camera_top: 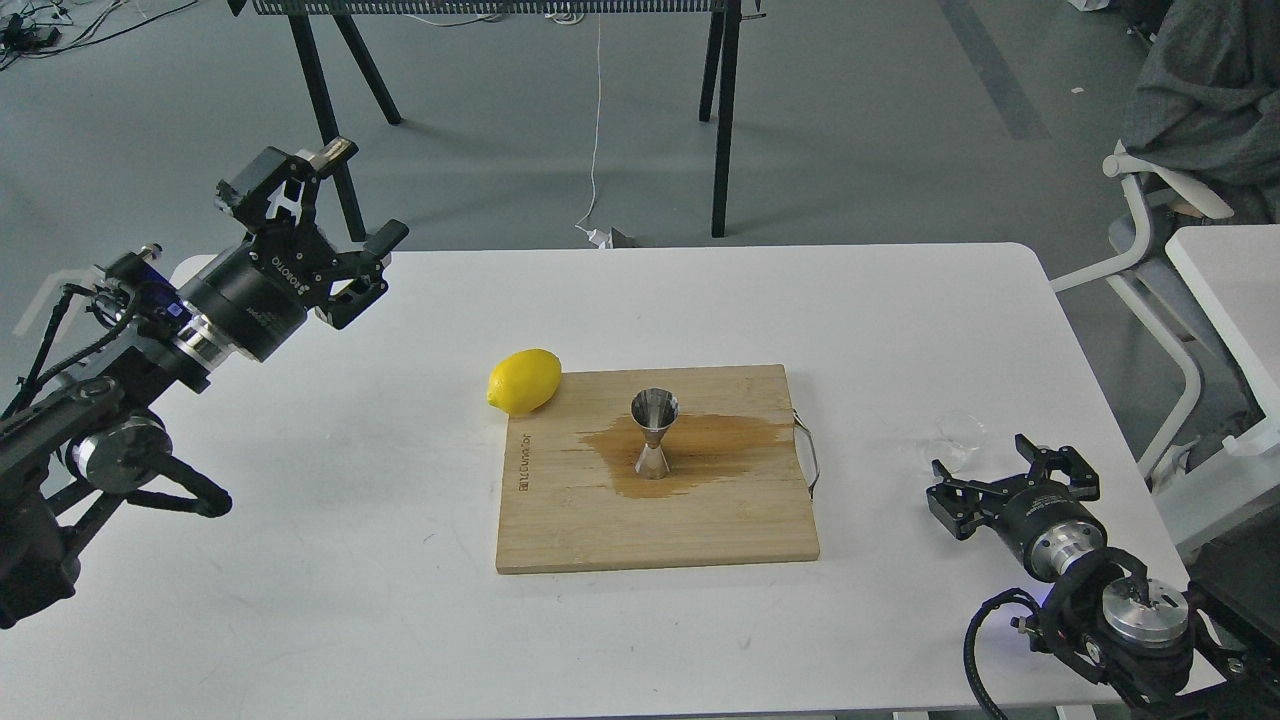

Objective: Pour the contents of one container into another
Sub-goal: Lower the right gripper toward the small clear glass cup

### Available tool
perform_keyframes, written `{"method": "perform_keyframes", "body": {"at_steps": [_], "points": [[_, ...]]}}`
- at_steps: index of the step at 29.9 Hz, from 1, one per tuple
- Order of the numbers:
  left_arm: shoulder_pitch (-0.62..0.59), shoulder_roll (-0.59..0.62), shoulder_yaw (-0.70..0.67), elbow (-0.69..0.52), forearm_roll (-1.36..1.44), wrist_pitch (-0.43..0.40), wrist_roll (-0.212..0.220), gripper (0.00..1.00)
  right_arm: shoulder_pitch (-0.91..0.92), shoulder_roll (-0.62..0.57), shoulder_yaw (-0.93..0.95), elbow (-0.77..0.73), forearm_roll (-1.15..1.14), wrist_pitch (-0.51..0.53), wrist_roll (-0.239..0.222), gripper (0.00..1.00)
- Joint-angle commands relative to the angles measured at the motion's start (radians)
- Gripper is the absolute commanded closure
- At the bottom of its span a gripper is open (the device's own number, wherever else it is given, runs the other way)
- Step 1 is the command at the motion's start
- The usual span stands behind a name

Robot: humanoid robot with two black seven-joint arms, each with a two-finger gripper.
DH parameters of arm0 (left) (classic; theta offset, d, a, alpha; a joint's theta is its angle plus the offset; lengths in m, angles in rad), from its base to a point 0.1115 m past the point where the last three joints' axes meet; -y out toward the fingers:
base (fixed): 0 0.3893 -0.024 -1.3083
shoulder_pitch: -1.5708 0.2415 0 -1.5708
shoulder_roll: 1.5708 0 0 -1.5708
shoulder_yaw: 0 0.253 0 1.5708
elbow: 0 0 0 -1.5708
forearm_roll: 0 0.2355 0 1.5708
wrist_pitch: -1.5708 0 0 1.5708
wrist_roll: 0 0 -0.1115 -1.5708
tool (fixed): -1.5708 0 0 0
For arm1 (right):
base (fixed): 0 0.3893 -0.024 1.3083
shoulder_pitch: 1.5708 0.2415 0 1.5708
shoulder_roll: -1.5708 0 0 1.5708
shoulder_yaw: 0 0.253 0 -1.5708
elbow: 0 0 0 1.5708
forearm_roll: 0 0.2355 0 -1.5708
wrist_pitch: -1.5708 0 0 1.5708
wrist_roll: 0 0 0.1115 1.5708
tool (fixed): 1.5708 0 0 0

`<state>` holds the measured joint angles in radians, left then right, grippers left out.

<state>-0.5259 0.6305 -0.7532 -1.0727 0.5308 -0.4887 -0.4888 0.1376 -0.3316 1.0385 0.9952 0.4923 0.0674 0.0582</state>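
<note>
The steel jigger (654,433) stands upright in the middle of a wooden cutting board (560,530), inside a brown wet stain (720,450). The clear glass cup (958,440) rests on the white table to the right of the board; it is faint, and I cannot tell whether anything is in it. My right gripper (985,470) is open just below and to the right of the cup, not holding it. My left gripper (362,200) hangs open over the table's far left corner, far from both containers, with nothing in it.
A yellow lemon (524,381) touches the board's far left corner. A metal handle (812,460) sticks out of the board's right edge. A white chair (1160,280) and a second white table (1230,280) stand close on the right. Black table legs (722,120) stand behind.
</note>
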Motion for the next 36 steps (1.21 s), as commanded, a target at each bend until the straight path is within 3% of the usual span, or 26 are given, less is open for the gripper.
{"method": "perform_keyframes", "body": {"at_steps": [1,8,36], "points": [[0.004,0.0,0.0,0.01,0.0,0.0,0.0,0.05,0.005,0.006,0.0,-0.013,0.0,0.002,0.002,0.02],[0.012,0.0,0.0,0.011,0.0,0.0,0.0,0.04,0.005,0.008,0.0,-0.015,0.0,0.0,0.008,0.03],[0.014,-0.005,0.0,0.025,-0.002,0.0,0.0,0.03,0.034,0.039,0.0,-0.033,-0.003,0.002,0.017,0.26]]}}
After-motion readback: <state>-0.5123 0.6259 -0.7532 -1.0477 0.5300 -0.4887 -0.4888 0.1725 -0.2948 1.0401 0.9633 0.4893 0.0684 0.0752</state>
